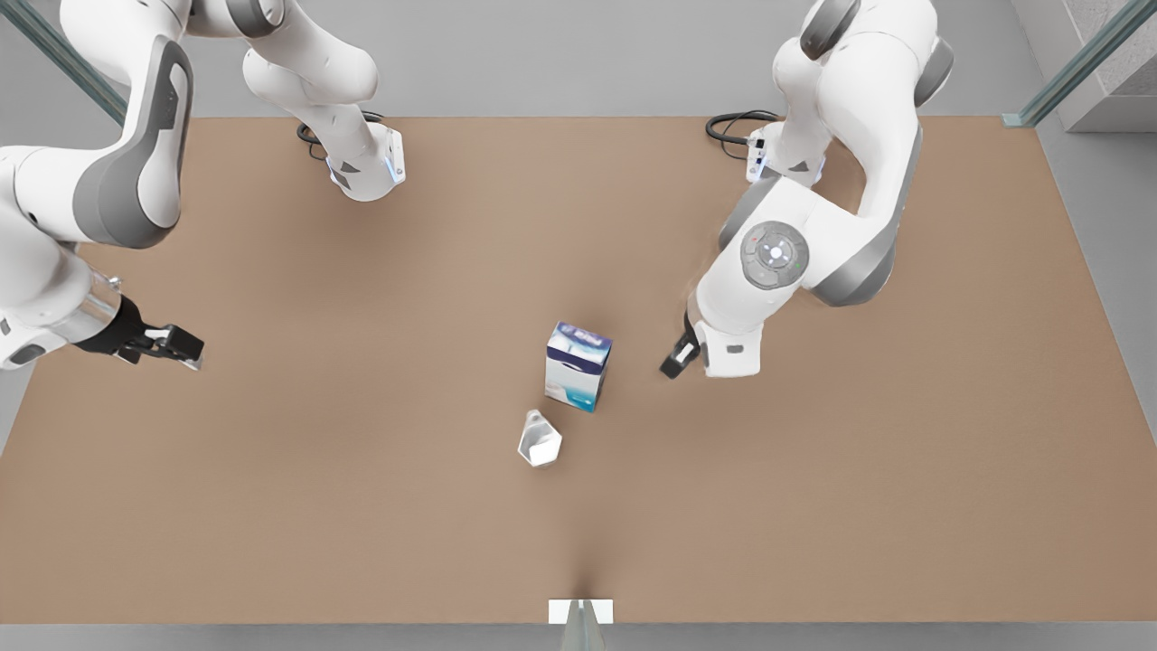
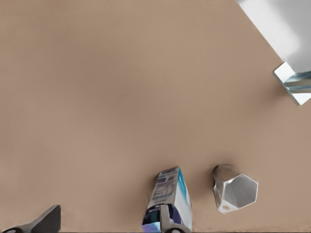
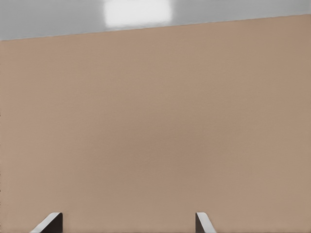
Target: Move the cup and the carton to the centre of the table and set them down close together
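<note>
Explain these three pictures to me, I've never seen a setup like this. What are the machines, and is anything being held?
Two white robot arms, each ending in a two-finger gripper, work over a brown table. The big picture looks down from above. The other two come from cameras on the arms' wrists. A carton stands mid-table, with a small metal cup close beside it. The left gripper, on the front view's right, hovers open near the carton. The right gripper, on the front view's left, waits open over bare table. Nothing is held.
</note>
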Robot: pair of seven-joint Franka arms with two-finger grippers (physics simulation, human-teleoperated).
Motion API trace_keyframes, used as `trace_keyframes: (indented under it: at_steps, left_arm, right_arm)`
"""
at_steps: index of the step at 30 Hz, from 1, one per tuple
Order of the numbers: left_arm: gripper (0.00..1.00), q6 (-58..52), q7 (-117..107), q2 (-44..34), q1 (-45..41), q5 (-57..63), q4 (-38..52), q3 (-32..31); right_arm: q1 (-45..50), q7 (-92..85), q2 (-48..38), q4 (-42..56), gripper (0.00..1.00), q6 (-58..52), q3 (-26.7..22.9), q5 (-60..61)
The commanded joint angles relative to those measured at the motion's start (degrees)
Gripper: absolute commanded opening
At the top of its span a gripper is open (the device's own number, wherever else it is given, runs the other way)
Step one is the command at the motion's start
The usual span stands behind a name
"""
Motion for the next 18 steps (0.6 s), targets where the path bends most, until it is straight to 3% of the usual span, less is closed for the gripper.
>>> trace_keyframes:
  at_steps: [1, 2, 3, 4, 8, 18]
  left_arm:
    - [1.0, -1.1, 29.0, -2.0, 1.9, 0.2, -1.1, 2.2]
    - [1.0, -1.5, 53.4, -6.4, 8.0, 0.0, -4.7, 6.7]
    - [1.0, -1.0, 63.9, -8.9, 8.7, 0.0, -7.5, 10.9]
    - [1.0, 2.3, 64.3, -11.7, 8.6, 0.3, -11.6, 11.5]
    - [1.0, 4.3, 63.9, -13.7, 8.5, 0.4, -12.0, 13.8]
    - [1.0, 3.8, 64.0, -12.8, 8.6, 0.3, -11.7, 15.2]
  right_arm:
    - [0.1, 0.0, -0.1, -0.1, 1.0, -0.1, 0.0, 0.0]
    - [0.2, 0.0, -0.1, -0.1, 1.0, -0.2, 0.0, -0.5]
    - [0.5, 0.1, -0.1, -0.1, 1.0, -0.1, 0.0, -0.7]
    - [0.5, 0.1, -0.1, -0.1, 1.0, -0.1, 0.0, -0.7]
    - [0.3, -0.1, 0.2, 0.0, 1.0, -0.1, 0.0, -0.8]
    - [-0.1, 0.1, 0.8, 1.1, 1.0, 0.2, -0.1, 0.3]
